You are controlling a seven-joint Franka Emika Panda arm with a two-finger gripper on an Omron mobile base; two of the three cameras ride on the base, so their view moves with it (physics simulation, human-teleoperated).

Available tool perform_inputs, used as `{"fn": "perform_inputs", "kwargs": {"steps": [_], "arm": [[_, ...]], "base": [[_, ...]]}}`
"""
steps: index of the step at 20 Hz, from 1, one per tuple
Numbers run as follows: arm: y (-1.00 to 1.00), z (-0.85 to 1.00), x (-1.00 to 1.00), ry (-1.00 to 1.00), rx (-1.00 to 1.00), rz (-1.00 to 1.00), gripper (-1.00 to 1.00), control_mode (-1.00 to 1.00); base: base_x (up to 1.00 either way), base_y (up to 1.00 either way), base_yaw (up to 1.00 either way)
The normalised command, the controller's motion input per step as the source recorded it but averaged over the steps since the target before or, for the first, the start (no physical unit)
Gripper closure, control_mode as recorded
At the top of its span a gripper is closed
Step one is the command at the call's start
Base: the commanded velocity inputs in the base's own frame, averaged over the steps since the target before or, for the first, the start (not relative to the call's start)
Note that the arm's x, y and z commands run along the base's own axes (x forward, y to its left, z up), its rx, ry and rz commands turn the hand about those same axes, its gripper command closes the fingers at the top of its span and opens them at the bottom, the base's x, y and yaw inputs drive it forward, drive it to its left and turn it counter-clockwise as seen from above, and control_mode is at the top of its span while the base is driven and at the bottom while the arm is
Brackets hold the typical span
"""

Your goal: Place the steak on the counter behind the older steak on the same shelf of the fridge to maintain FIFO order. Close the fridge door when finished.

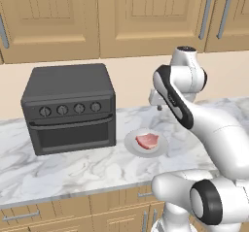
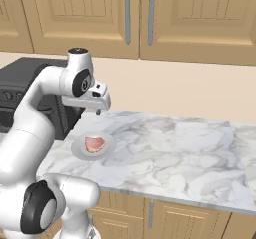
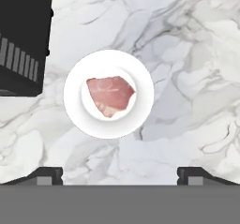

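Observation:
The steak (image 1: 147,140) (image 2: 94,143) (image 3: 110,95) is a pink-red slab with a paler edge. It lies in the middle of a round white plate (image 1: 131,146) (image 2: 77,150) (image 3: 75,110) on the marbled counter (image 1: 73,168) (image 2: 175,153) (image 3: 187,78). My gripper (image 1: 159,107) (image 2: 98,111) (image 3: 119,174) hangs well above the plate and points down at it. Its fingers are spread wide and open, with nothing between them. In the hand view the steak sits just above the centre.
A dark grey toaster oven (image 1: 68,107) (image 2: 20,83) (image 3: 21,35) stands on the counter just left of the plate. Light wooden wall cabinets (image 1: 121,17) (image 2: 150,13) hang above. Bare marble stretches to the right of the plate.

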Motion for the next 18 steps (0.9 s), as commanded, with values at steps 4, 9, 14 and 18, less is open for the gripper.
{"fn": "perform_inputs", "kwargs": {"steps": [4, 9, 14, 18], "arm": [[0.02, -0.74, 0.00, 0.05, 0.17, 0.00, -1.00, -1.00], [0.00, -0.75, 0.08, 0.09, 0.24, -0.01, -1.00, -1.00], [0.00, -0.50, 0.12, 0.16, 0.16, 0.00, -1.00, -1.00], [0.00, -0.39, 0.25, 0.23, -0.01, 0.00, -1.00, -1.00]], "base": [[0.00, 0.00, 0.00], [0.00, 0.00, 0.00], [0.00, 0.00, 0.00], [0.00, 0.00, 0.00]]}}
